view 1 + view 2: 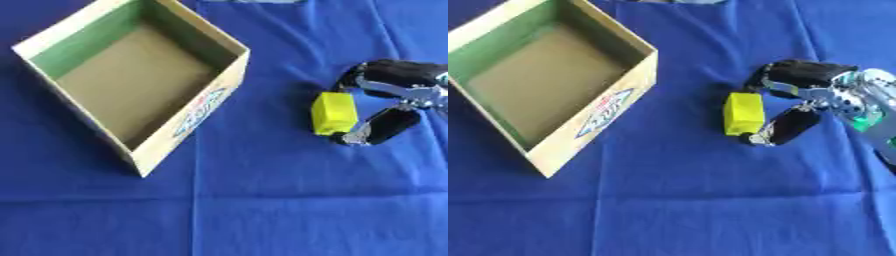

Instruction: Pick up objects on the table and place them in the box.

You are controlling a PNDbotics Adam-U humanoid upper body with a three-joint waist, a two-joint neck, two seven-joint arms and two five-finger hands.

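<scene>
One robot hand, the right hand (815,95), is reaching in from the right edge of a table draped in a blue cloth (262,210), and it is the only hand showing. Its black fingers (802,71) are curling around the far side of a small yellow block (744,113), while its thumb (787,126) is curling in from the near side, so the hand is cupping the block between them. The thumb tip is touching the block's near right corner; whether the fingers on the far side are actually pressing against it is hard to tell. The block is sitting on the cloth toward the right side of the tabletop, standing a little taller than it is wide, with its brightest face pointing up. Silver metal joints are showing behind the fingers where the hand is meeting the wrist. An open cardboard box (188,122) is resting at the far left corner of the tabletop, turned at an angle so that one corner is pointing toward the near edge. Its inside floor is plain brown, its inner far-left wall is looking green, and a red and blue printed logo is showing on the outer wall that is facing the block. The box is lying well apart from the block, with bare blue cloth between them.
</scene>
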